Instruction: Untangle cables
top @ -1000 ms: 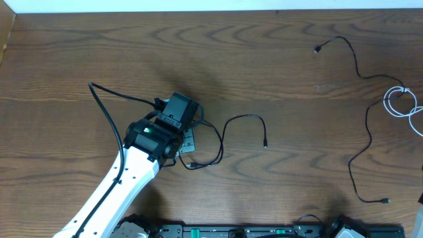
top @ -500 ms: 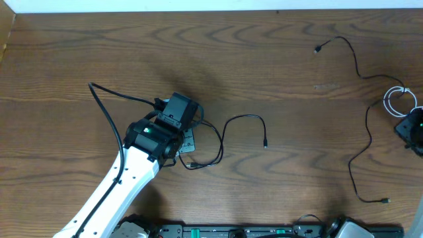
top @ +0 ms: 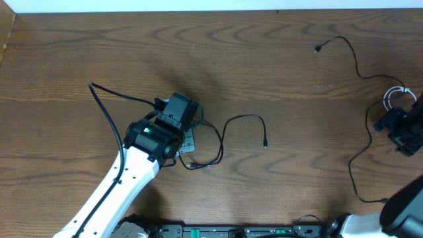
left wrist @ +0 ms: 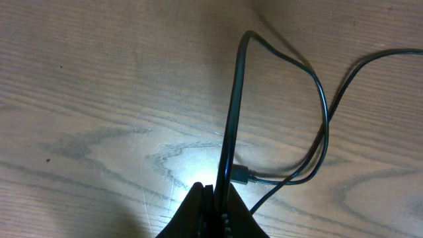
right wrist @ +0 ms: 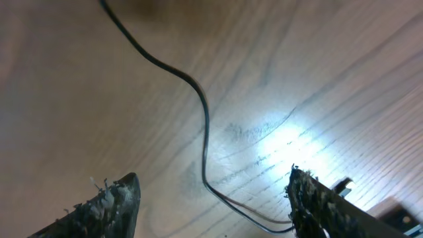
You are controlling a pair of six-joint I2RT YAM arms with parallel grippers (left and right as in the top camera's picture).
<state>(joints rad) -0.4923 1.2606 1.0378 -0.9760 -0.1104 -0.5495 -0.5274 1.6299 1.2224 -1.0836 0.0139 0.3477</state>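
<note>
Currently I have a dark brown, wood-grained worktop (top: 264, 59) filling almost the whole overhead view. A thin white strip (top: 198, 5) runs along its far edge; I cannot tell whether that is wall or floor. The grain runs left to right in long wavy bands. In both wrist views a bright patch of light lies on the wood just ahead of the fingers.

My left hand (top: 187, 135) sits left of centre, at the end of its white arm (top: 112, 185), which reaches in from the near left. In the left wrist view this hand (left wrist: 213, 198) is fully closed, pinching the short black cable (left wrist: 231, 119). That cable rises from between the fingers, bends over and loops back down to the wood. From overhead it (top: 223, 132) curls rightward from the hand and ends in a small plug near the middle of the worktop.

My right hand (top: 386, 123) is at the far right edge. Its fingers (right wrist: 112, 205) stand wide apart, gripping nothing. The long black cable (right wrist: 205, 132) lies on the wood between them. From overhead that cable (top: 360, 69) snakes from a plug at the far right down to the near right. The white cable (top: 395, 94) is coiled just beyond the right hand, partly hidden by it.
</note>
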